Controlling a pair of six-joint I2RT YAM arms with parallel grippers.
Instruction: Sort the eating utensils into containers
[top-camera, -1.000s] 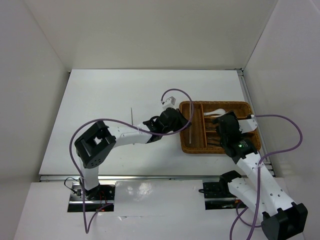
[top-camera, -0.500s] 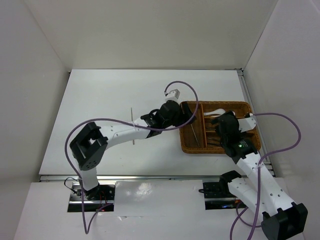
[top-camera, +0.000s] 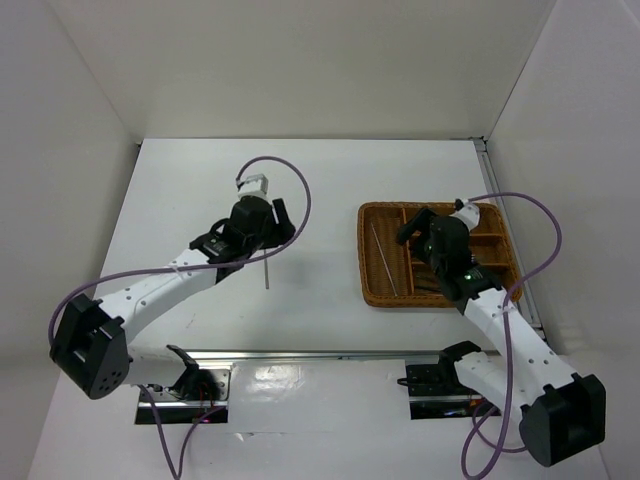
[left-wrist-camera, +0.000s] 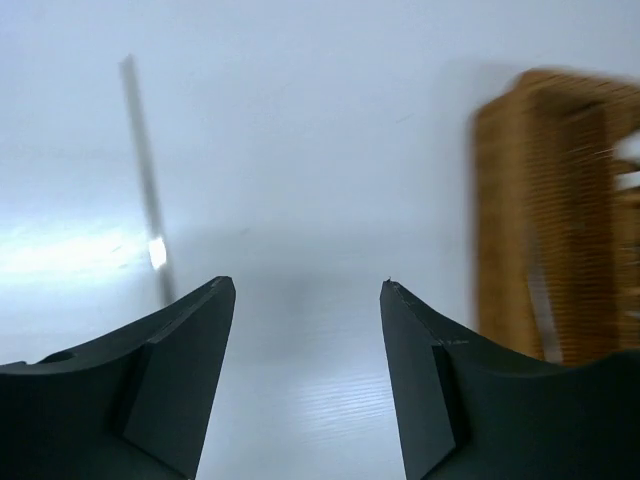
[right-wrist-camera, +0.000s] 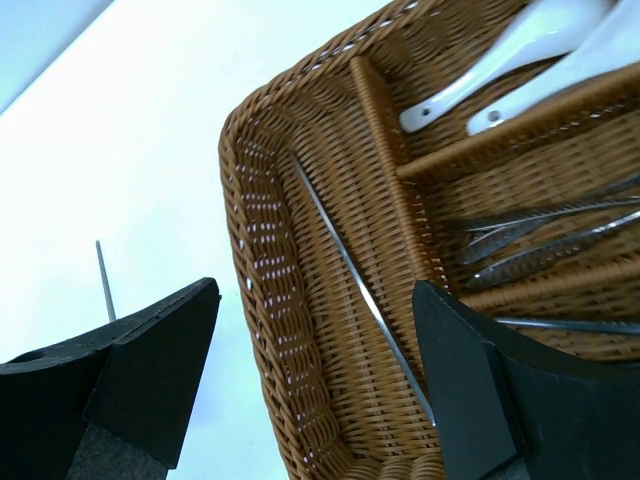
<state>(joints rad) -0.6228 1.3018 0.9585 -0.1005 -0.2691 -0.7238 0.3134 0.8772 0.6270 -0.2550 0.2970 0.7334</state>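
Observation:
The brown wicker tray (top-camera: 366, 270) sits at the right of the table. One metal chopstick (top-camera: 383, 258) lies in its long left compartment, sharp in the right wrist view as chopstick (right-wrist-camera: 350, 270). White spoons (right-wrist-camera: 500, 50) and metal forks (right-wrist-camera: 540, 235) fill the shorter sections. A second thin chopstick (top-camera: 267, 275) lies on the table, blurred in the left wrist view as chopstick (left-wrist-camera: 145, 180). My left gripper (top-camera: 280, 222) hangs open and empty just right of that chopstick. My right gripper (top-camera: 410, 225) is open and empty over the tray (right-wrist-camera: 270, 300).
White walls close in the table on three sides. The tray's left wall (left-wrist-camera: 520, 200) shows at the right of the left wrist view. Purple cables loop off both arms, one of them (top-camera: 290, 180) arching above the left wrist.
The left gripper opened, left the metal chopstick in the tray's long compartment, and swung left to the chopstick on the table. The right gripper shifted left over the tray.

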